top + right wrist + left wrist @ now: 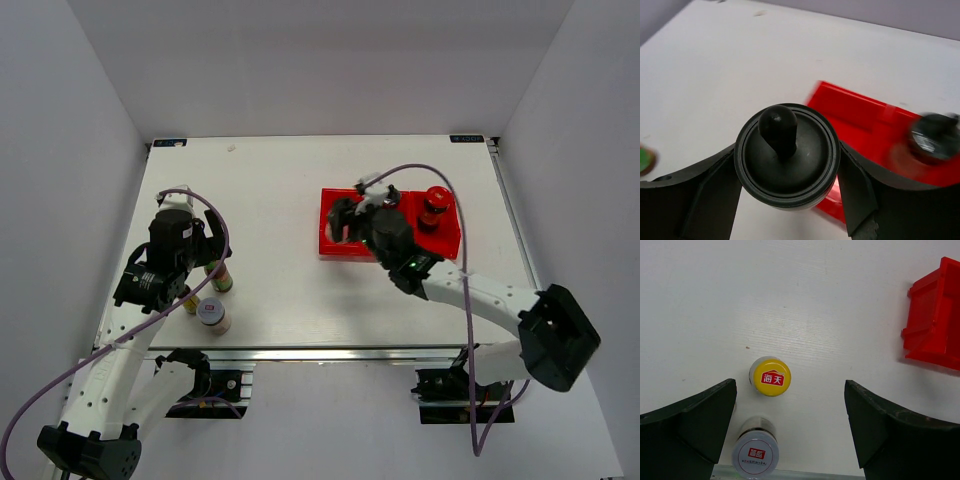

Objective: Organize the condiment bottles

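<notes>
Black plastic caps the shaker (pixel 787 155) that your right claw (pixel 787 197) is squeezing by its sides at the left end of the red tray (pixel 855 110). It looks small, light, hard and a bit slick, so hold the round body, not the little knob. Your left claw (pixel 790 387) hangs wide apart over the yellow-capped bottle (pixel 771 376) and the silver-lidded jar (pixel 756 455) on the table (pixel 790 290), which may be glass, so pinch their sides gently and keep them straight up.
</notes>
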You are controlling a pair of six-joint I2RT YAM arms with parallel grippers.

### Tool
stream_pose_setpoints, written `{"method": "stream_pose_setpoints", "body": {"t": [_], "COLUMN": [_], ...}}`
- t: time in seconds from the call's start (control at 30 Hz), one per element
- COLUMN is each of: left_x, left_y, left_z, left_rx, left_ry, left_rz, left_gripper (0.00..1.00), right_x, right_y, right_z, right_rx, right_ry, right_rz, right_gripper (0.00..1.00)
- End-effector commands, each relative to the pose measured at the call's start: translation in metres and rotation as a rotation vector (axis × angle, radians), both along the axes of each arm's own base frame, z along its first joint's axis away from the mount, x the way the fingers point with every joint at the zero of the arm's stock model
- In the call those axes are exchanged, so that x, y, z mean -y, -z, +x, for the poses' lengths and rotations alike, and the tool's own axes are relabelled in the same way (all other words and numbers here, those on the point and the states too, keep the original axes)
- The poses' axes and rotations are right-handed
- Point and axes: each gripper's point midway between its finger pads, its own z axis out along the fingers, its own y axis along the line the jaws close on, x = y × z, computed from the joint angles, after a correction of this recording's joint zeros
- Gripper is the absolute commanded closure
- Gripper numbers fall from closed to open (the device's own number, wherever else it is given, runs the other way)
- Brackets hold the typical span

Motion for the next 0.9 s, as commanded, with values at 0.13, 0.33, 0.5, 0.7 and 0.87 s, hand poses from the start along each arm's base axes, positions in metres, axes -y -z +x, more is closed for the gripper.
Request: {"method": "stream_pose_setpoints", "body": {"t": [0.13,0.33,0.5,0.7,0.87], "left_x": [0.000,0.000,-0.002,-0.003,-0.003], "left_y": [0.003,0.007,0.008,0.008,0.010], "left_z": [0.000,0.000,0.001,0.001,0.001], "left_rx": [-0.002,-0.012,-0.013,-0.015,-0.020], "left_ry": [0.004,0.001,-0.008,-0.014,-0.012], "left_rz": [0.003,0.007,0.011,0.016,0.017], "left_gripper": [0.02,0.02,0.02,0.02,0.02], "right_x": [0.115,0.147,0.145,0.136,0.139], "right_y": [-0.009,0.010,0.020,0.035,0.045], "right_z": [0.030,0.049,0.069,0.085,0.088], "right_rx": [0.039,0.012,0.050,0.054,0.053], "right_ry": [0.383,0.479,0.495,0.501,0.540], "right_rz": [0.016,-0.017,-0.022,-0.006,0.031], "right_gripper": [0.41,0.42,0.42,0.42,0.42]}}
